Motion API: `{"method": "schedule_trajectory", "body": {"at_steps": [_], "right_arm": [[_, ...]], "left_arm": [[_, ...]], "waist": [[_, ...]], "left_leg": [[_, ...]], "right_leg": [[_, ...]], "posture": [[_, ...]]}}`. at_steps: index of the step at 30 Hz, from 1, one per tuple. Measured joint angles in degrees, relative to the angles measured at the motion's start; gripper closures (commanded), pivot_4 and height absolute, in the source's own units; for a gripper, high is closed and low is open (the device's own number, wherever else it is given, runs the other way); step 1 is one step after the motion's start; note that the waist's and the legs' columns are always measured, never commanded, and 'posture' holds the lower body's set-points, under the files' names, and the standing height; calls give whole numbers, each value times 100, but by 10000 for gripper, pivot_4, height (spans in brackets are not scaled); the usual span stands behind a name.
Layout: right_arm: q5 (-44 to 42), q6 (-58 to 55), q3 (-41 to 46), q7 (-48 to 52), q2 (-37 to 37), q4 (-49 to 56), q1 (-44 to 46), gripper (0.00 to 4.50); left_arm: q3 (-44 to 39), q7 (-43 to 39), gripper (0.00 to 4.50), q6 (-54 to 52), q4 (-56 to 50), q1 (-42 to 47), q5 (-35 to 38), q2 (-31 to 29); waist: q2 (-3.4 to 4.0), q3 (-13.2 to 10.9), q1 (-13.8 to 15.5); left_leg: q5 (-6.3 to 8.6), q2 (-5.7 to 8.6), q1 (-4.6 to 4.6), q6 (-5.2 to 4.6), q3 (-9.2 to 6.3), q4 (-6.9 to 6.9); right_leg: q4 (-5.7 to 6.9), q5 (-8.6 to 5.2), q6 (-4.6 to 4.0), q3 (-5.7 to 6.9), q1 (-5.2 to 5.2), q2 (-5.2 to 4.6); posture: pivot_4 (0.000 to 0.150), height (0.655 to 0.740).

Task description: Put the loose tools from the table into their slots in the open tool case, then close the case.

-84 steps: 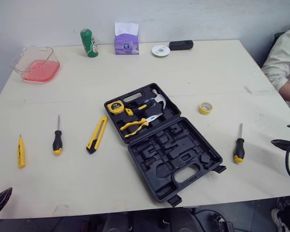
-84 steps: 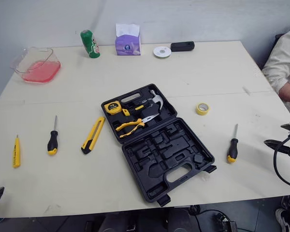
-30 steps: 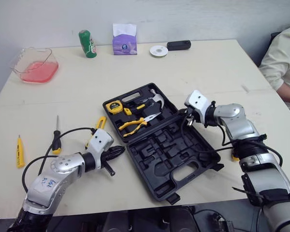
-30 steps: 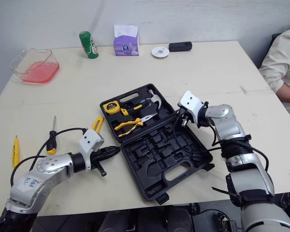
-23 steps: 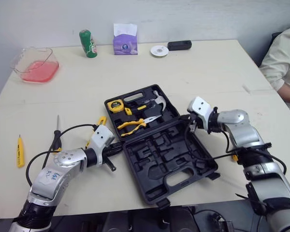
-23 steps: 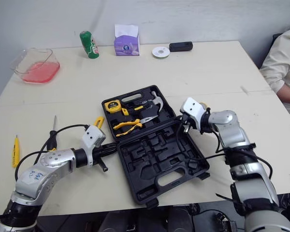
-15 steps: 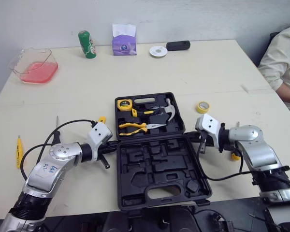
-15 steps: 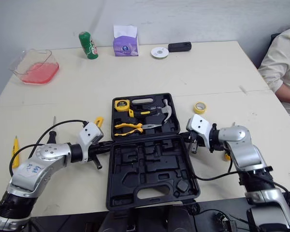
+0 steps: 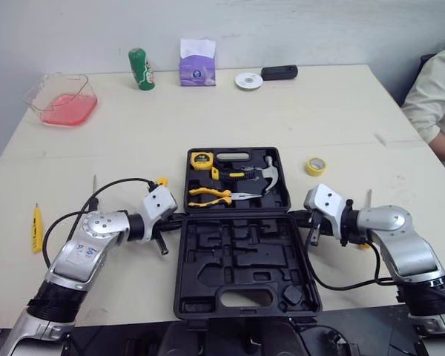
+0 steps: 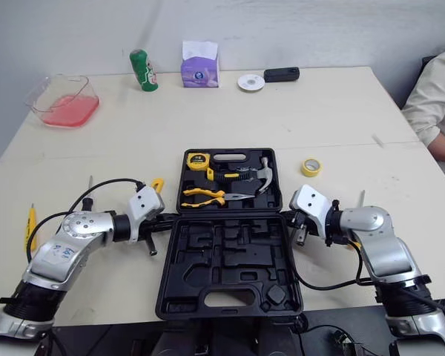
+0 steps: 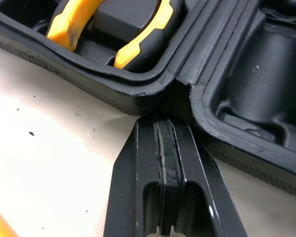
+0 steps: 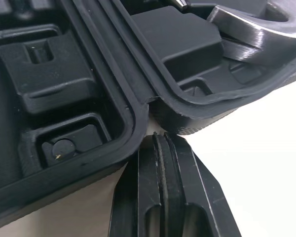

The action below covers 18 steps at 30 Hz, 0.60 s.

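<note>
On the table (image 9: 319, 111), seen from the head, the tool case (image 9: 208, 256) lay open with hammer (image 9: 265, 169), pliers (image 9: 211, 194) and tape measure (image 9: 201, 159) slotted. A screwdriver (image 9: 368, 197) and a yellow tester (image 9: 36, 227) lay loose outside, so most of the job looked undone. Both forearms lay low, flanking the hinge. From the left wrist, the left gripper (image 11: 164, 123) was pinched closed and empty, its tip at the hinge notch. From the right wrist, the right gripper (image 12: 160, 139) was likewise.

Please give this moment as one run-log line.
tool case: open | left gripper: shut, at hinge | right gripper: shut, at hinge
</note>
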State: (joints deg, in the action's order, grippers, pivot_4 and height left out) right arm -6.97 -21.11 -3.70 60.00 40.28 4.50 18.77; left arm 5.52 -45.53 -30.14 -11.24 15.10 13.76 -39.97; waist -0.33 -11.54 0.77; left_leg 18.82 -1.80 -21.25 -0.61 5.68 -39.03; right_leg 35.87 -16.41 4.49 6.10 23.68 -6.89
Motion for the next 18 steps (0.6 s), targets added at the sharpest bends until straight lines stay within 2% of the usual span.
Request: {"method": "schedule_trajectory", "body": {"at_steps": [2, 4, 9, 13, 18], "right_arm": [[-204, -43, 282, 5, 189, 252, -265, 45000], [-535, -267, 943, 60, 540, 456, -681, 45000], [-1302, -871, 2325, 141, 1086, 849, -1194, 45000], [-1639, -1166, 3146, 465, 1462, 543, -1895, 30965], [-1644, -929, 3620, 693, 1821, -314, -2122, 4568]], "left_arm": [[-694, -284, 44611, -30, -422, -724, 553, -88], [-1651, -542, 44611, -214, -1047, -1663, 1259, -138], [-3964, -495, 44611, -826, -1549, -2944, 2212, -233], [-5565, -418, 31694, -1380, -1276, -3839, 3072, 140], [-6574, -247, 7337, -1377, -587, -4247, 3361, 237]], "waist": [[1, -1, -86], [0, -2, -99], [-1, -2, -84], [-2, -1, -66], [-2, 0, -78]], "left_leg": [[3, -9, -18, 2, 3, 12], [19, -18, -24, 1, 0, 14], [38, -25, -5, -12, -6, -3], [61, -22, 2, -49, -9, -4], [67, -24, 2, -39, -10, -3]], "right_leg": [[6, -2, -3, -2, 13, 2], [-6, -2, -2, 6, 16, 8], [-45, -3, -3, 11, -18, 17], [-42, -4, -6, 6, -20, 9], [-37, -15, -26, 9, -12, 10]], "posture": [[1500, 7244], [1500, 7244], [1500, 7244], [1500, 7244], [1500, 7244]]}}
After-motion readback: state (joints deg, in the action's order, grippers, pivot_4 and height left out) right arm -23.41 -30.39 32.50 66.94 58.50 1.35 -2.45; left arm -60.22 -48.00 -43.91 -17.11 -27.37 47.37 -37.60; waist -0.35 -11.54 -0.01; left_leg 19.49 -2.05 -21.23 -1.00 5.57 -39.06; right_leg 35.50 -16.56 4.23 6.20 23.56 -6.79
